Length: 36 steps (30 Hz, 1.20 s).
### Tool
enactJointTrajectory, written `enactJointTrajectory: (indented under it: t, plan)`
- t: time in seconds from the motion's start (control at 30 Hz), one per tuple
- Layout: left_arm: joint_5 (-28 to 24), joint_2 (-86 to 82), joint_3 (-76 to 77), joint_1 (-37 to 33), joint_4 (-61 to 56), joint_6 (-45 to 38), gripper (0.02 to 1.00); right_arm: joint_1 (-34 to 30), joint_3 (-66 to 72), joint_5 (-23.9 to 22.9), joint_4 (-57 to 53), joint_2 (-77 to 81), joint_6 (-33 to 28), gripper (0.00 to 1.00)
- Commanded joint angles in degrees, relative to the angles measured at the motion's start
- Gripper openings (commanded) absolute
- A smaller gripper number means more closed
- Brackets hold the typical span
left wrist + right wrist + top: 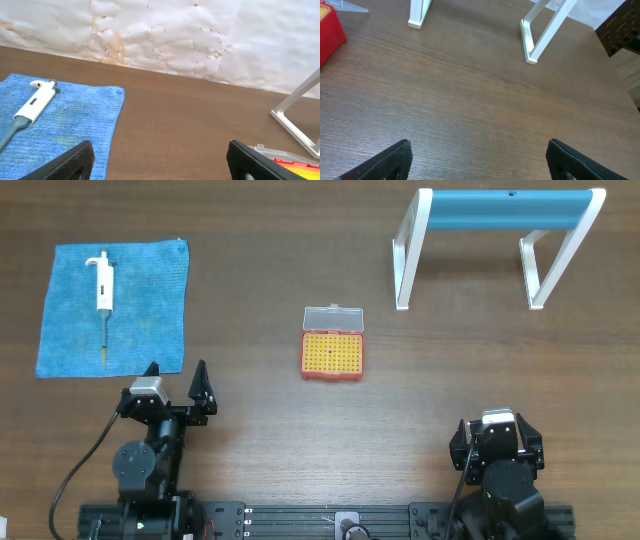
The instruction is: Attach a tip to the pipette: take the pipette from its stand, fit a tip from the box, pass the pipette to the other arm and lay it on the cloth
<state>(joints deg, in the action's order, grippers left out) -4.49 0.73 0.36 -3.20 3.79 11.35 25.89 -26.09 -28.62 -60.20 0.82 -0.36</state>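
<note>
Left gripper open, near cloth | right gripper open, arm folded back | pipette on cloth

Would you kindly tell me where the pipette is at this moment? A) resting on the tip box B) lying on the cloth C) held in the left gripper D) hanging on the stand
B: the pipette lies flat on the cloth, far from the stand, and nothing grips it.
</note>
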Motion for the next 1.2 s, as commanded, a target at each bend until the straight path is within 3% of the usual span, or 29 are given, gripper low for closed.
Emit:
enactJointTrajectory:
  t: [0.03,0.13,0.2,0.27,0.33,0.47,0.6,1.2]
  plan:
    - [1.07,-0.52,-0.04,0.24,0.55,-0.94,0.858,-0.11,0.0,-0.52,0.17,-0.31,-0.37,0.869]
    - [1.07,-0.52,-0.04,0.24,0.52,-0.94,0.855,-6.8,0.0,1.09,0.68,-0.35,-0.33,0.871]
    - [1.07,-0.52,-0.04,0.24,0.52,-0.94,0.855,-16.96,0.96,10.36,11.19,-0.35,-0.35,0.871]
    - [1.07,-0.52,-0.04,0.24,0.52,-0.94,0.855,-28.22,6.45,23.85,31.04,-0.35,-0.35,0.869]
    - [1.07,-0.52,-0.04,0.24,0.55,-0.94,0.858,-31.17,14.62,28.72,45.62,-0.39,-0.37,0.869]
    - [1.07,-0.52,-0.04,0.24,0.52,-0.94,0.855,-28.52,24.61,28.74,59.93,-0.76,-0.35,0.869]
    - [1.07,-0.52,-0.04,0.24,0.52,-0.94,0.855,-24.68,25.83,29.29,57.48,-0.76,-0.35,0.869]
    - [1.07,-0.52,-0.04,0.24,0.55,-0.94,0.855,-24.57,25.86,29.49,56.17,-0.76,-1.66,0.869]
